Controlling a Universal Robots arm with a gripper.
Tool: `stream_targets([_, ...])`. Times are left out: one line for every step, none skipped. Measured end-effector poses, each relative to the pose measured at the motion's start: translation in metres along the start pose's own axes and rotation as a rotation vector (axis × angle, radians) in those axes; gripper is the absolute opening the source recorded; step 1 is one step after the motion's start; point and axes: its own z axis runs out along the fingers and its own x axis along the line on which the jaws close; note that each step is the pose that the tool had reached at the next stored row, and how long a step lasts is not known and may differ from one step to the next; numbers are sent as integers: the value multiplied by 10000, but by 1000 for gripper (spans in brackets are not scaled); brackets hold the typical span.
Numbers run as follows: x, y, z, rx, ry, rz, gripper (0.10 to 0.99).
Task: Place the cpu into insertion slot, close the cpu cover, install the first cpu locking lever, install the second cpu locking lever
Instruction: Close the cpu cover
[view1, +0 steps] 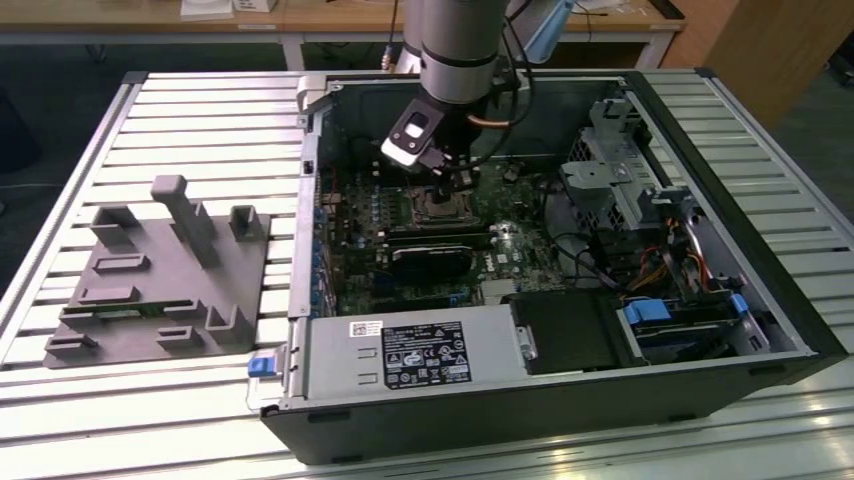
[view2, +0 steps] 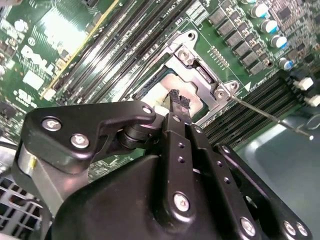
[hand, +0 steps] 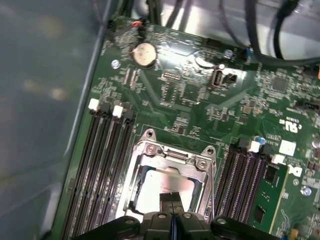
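Note:
My gripper (view1: 451, 186) hangs inside the open computer case, right over the insertion slot (view1: 438, 208) on the green board. In both wrist views its two black fingers are pressed together, tips (hand: 172, 199) just above the slot's middle, with nothing seen between them. The cpu (hand: 150, 192) lies in the slot, pale face up. The cpu cover (hand: 170, 154), a silvery frame, lies down around it, and in the second wrist view the cpu cover (view2: 200, 75) shows beyond the fingertips (view2: 175, 97). A thin metal lever rod (view2: 262, 114) sticks out from the slot's corner.
Memory slots (hand: 105, 165) flank the socket on both sides. A long black card (view1: 434, 255) and the grey power-supply box (view1: 400, 355) sit nearer the camera. A drive cage and cables (view1: 621, 180) fill the exterior view's right. A grey fixture (view1: 160, 280) stands outside the case.

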Motion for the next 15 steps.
stream_targets([0, 0, 0, 1, 7, -147, 106])
stream_targets([0, 0, 0, 3, 14, -290, 106])
stream_targets([0, 0, 0, 4, 20, -434, 106])
stream_targets([0, 0, 0, 5, 27, -577, 106])
stream_targets([0, 0, 0, 7, 34, -721, 106])
stream_targets([0, 0, 0, 8, 41, -866, 106])
stream_targets([0, 0, 0, 9, 50, -1012, 106])
stream_targets([0, 0, 0, 9, 61, -1174, 106])
stream_targets([0, 0, 0, 10, 72, -1324, 106])
stream_targets([0, 0, 0, 9, 84, -1472, 106])
stream_targets([0, 0, 0, 9, 93, -1620, 106])
stream_targets([0, 0, 0, 10, 99, -1759, 106])
stream_targets([0, 0, 0, 12, 103, -1886, 106])
stream_targets([0, 0, 0, 15, 106, -2016, 106])
stream_targets([0, 0, 0, 16, 108, -2134, 106])
